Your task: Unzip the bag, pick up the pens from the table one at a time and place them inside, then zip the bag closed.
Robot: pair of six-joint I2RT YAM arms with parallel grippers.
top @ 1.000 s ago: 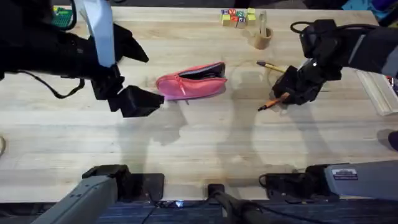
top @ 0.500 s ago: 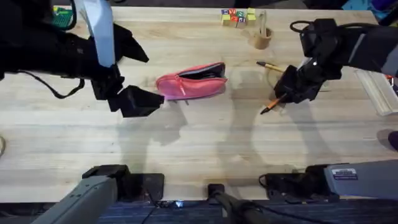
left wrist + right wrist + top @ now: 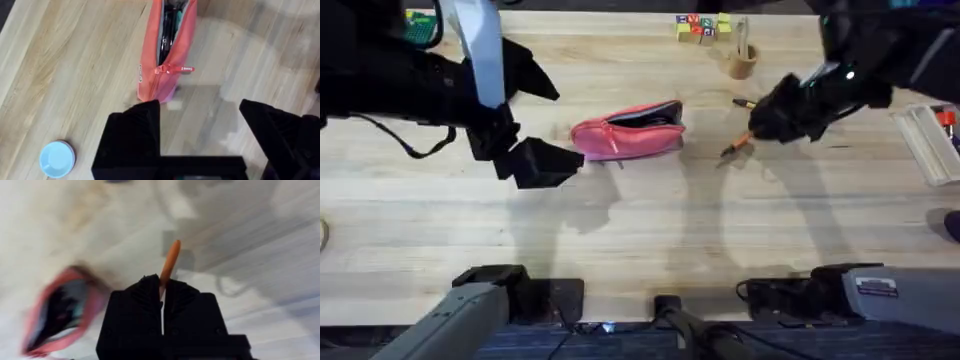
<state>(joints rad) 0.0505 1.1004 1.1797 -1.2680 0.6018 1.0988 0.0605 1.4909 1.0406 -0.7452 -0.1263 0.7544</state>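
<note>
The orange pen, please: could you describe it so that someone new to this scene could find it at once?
Start at the pink bag in the middle of the table and look toward the right arm. The orange pen is clamped in the right gripper, lifted off the wood and tilted. The other pen lies on the table behind it.

The bag is pink-coral, its open mouth dark inside with a glimpse of teal; the pen is orange with a black tip; both hands, left and right, are black; the bench is pale wood in plank strips; a small cap is light blue; the blocks are multicoloured.
</note>
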